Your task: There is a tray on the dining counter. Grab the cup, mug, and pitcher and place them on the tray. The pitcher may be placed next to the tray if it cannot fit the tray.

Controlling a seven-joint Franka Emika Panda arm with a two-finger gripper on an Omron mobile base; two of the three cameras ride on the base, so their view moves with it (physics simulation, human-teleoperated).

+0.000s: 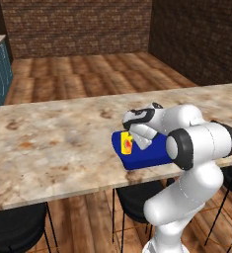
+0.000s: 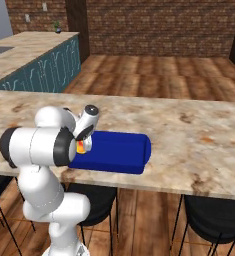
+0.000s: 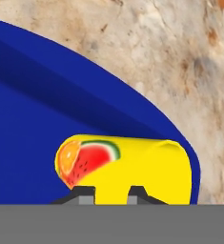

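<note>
Item, left of centre in the left base view: cup (image 1: 126,144), yellow, fruit picture on its side, lying within the left end of the tray (image 1: 146,157). Item, centre: hand (image 1: 133,134), clenched on the cup; in the hand view both dark fingertips (image 3: 81,196) sit against the cup's yellow wall, so the grasp is not yet let go. Item, centre to right: tray, bright blue, shallow, raised rim, lying on the near edge of the worktop (image 1: 48,143); it holds the cup and, as far as its visible floor shows, nothing else; part of it is hidden behind the arm. Item, lower frame: black bar stools (image 1: 14,230) under the worktop's front edge. Progress, by judgement: first of three vessels delivered to the tray but awaiting release; mug and pitcher remain to be fetched and placed. Cup contents: cannot tell.
</note>
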